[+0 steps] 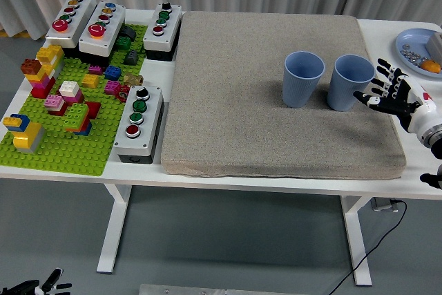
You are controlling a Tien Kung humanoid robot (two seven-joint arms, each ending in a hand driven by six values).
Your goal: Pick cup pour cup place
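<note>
The right hand [391, 92] hovers with its black fingers [384, 72] spread and empty, just beside the right-hand pale blue ribbed plastic cup [351, 82], not touching it. That cup stands upright on the beige rectangular fabric mat [262, 136], near the mat's right edge. A second pale blue ribbed plastic cup [302, 78] stands upright just to its left, close but apart. The mat covers much of the white table [207, 174]. At the far right sits a blue plate [411, 38]. On the left lie grey button boxes [139, 123] and a green building-brick baseplate [62, 150] with coloured bricks.
</note>
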